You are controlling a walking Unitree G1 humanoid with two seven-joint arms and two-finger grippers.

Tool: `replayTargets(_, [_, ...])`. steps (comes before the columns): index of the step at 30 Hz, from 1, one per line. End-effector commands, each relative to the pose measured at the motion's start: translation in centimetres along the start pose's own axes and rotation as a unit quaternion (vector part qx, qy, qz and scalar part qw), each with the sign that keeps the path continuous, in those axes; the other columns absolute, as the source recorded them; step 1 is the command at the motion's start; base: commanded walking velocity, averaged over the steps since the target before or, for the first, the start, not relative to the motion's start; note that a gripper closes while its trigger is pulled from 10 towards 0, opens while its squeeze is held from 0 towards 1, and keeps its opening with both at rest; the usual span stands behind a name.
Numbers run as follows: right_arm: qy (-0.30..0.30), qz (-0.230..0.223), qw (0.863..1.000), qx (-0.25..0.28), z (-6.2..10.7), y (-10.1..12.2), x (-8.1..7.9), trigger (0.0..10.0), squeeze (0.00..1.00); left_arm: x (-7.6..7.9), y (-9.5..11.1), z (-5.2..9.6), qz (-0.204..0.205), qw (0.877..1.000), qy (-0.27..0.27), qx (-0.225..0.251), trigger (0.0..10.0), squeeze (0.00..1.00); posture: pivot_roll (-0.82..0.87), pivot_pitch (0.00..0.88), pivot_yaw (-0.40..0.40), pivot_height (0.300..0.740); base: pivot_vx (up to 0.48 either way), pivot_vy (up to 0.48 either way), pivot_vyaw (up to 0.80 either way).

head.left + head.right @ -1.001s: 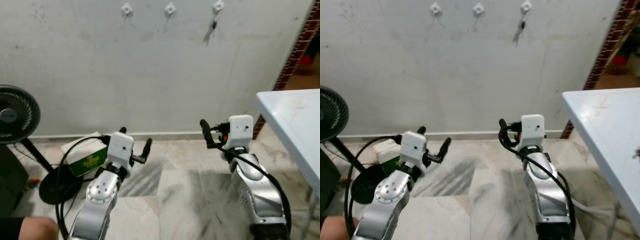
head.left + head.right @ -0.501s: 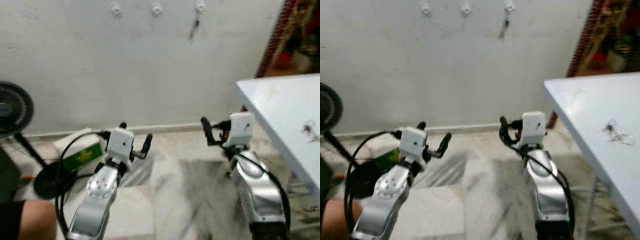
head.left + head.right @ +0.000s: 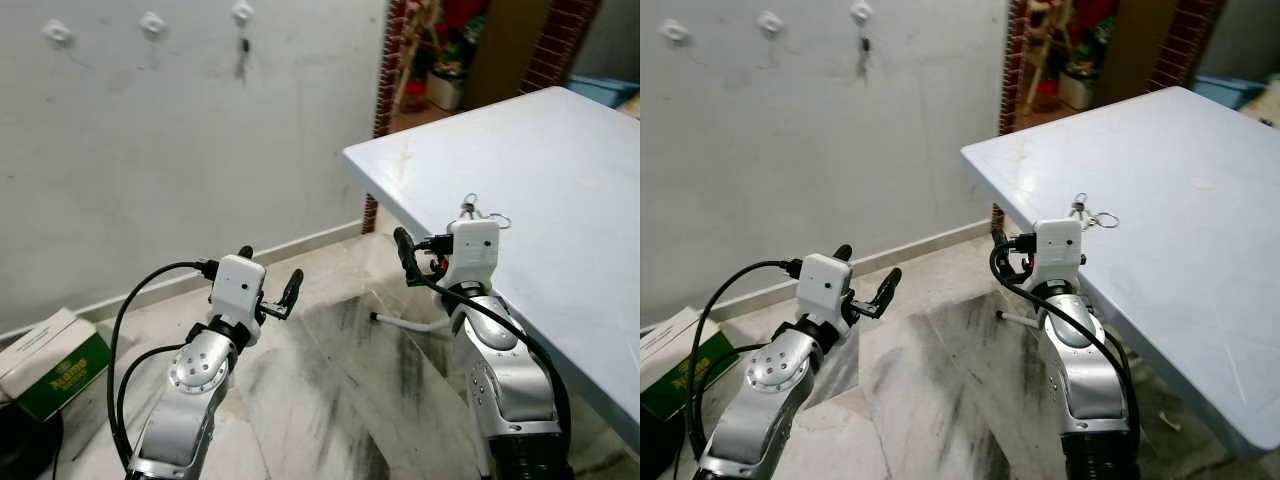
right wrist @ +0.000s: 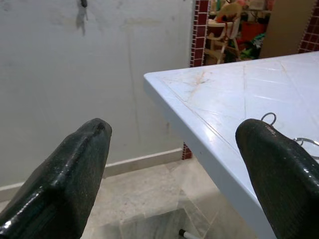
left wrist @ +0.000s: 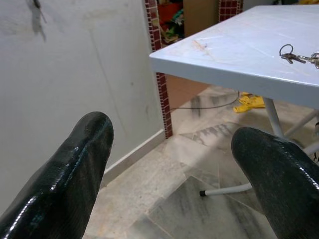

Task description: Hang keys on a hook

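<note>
Presently catalogued, head views: keys (image 3: 1092, 214) on a ring, lay on the pale blue table (image 3: 1200, 230), right of centre of the frame, just behind the white wrist housing of the right arm and not touched by it. Right gripper (image 4: 174, 164) held out low at centre right, over the floor beside the table's near edge, fingers (image 4: 75, 169) spread wide and holding nothing. Left gripper (image 3: 268, 280) raised at lower left centre above the marbled floor (image 3: 330, 390), fingers likewise parted wide, empty. Three white hooks (image 3: 150, 22) set in a row on the grey wall (image 3: 200, 150), upper left of the frame; rightmost hook (image 3: 242, 12) already carried a small dark hanging item, too small to identify. Green and white carton (image 3: 45, 360) lay on the floor at lower left edge, against the wall. Brick-red pillar (image 3: 385, 100) stood at upper centre, with cluttered objects beyond it, blurred. Left wrist view: same keys seen far off on the table top, past a white table leg and a yellow object on the floor, kind unclear.
</note>
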State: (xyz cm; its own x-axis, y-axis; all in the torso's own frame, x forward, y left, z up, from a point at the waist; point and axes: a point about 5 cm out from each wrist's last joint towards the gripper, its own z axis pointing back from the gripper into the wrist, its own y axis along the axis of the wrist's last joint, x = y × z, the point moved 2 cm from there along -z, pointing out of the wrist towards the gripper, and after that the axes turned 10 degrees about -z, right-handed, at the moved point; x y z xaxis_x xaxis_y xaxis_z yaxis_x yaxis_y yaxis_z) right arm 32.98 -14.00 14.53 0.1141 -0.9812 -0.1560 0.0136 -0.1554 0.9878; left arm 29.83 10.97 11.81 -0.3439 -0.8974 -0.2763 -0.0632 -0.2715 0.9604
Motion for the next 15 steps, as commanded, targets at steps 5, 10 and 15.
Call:
replayTargets(5, [-0.011, -0.001, 1.0, 0.009, 0.21, 0.15, 0.37, 10.0, 0.0, -0.11, 0.23, -0.38, 0.02, 1.0, 0.002, 0.0, 10.0, 0.0, 0.03, 0.0, 0.056, 0.74, 0.0, 0.0, -0.8])
replayTargets(10, [-0.014, -0.001, 1.0, 0.009, 0.02, 0.02, 0.38, 10.0, 0.0, -0.27, -0.2, -0.2, 0.03, 0.999, 0.009, -0.007, 10.0, 0.0, 0.03, 0.0, 0.059, 0.74, 0.0, 0.0, -0.8])
replayTargets(15, [-0.013, -0.001, 1.0, 0.014, -0.31, 0.35, 0.06, 10.0, 0.0, -0.48, -0.21, -0.41, 0.027, 1.0, 0.002, -0.008, 10.0, 0.0, 0.02, 0.0, 0.062, 0.74, 0.0, 0.0, -0.8])
